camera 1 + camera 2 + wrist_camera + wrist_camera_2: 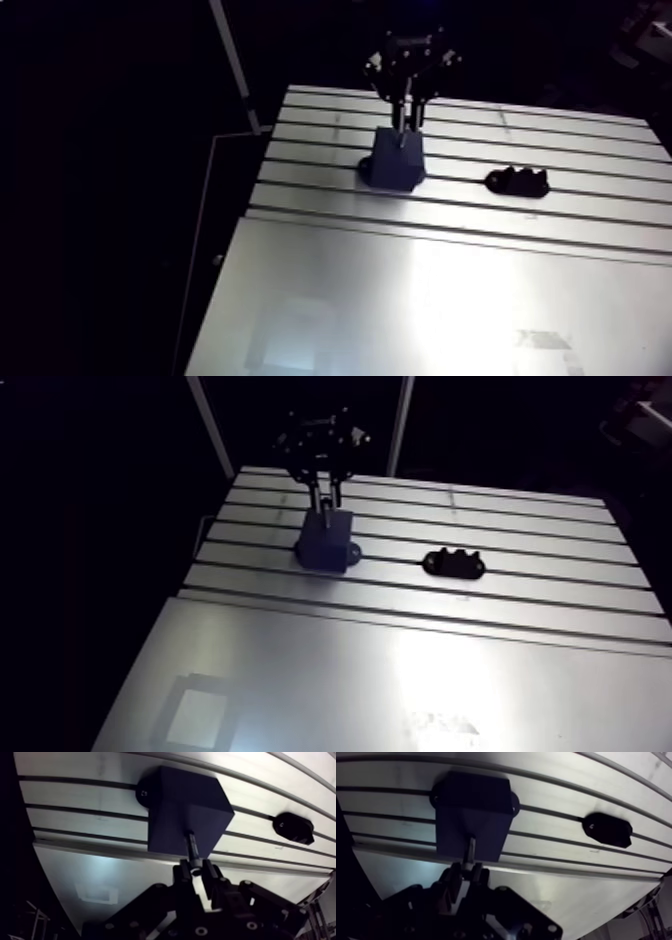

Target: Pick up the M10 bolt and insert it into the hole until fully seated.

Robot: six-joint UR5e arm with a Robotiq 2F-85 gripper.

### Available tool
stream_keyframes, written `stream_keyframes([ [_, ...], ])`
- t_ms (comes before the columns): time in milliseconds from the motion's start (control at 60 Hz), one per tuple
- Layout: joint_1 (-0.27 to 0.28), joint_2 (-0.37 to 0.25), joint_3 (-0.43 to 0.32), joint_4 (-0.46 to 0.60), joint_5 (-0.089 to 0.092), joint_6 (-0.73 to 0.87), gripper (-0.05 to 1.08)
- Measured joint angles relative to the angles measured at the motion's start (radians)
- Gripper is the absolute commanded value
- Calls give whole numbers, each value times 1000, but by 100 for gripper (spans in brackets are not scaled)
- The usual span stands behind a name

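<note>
M10 bolt (192, 847) apparently between jaws

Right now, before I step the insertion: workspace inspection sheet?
Surface: slotted aluminium table, smooth plate section in front, glare on it.
Job's things: M10 bolt upright, tip at the top of the dark block; not yet seated.
Clutter: small black part lying on the table beside the block, apart from it.
Grippers: the gripper is shut on the bolt's head end.
Cables: nothing seen loose on the table.
Surroundings: dim; metal frame posts and some equipment seen.
</note>
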Motion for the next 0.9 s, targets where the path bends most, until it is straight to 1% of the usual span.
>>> stream_keyframes([
  [900,1,1,-2,-5,0,3,108],
])
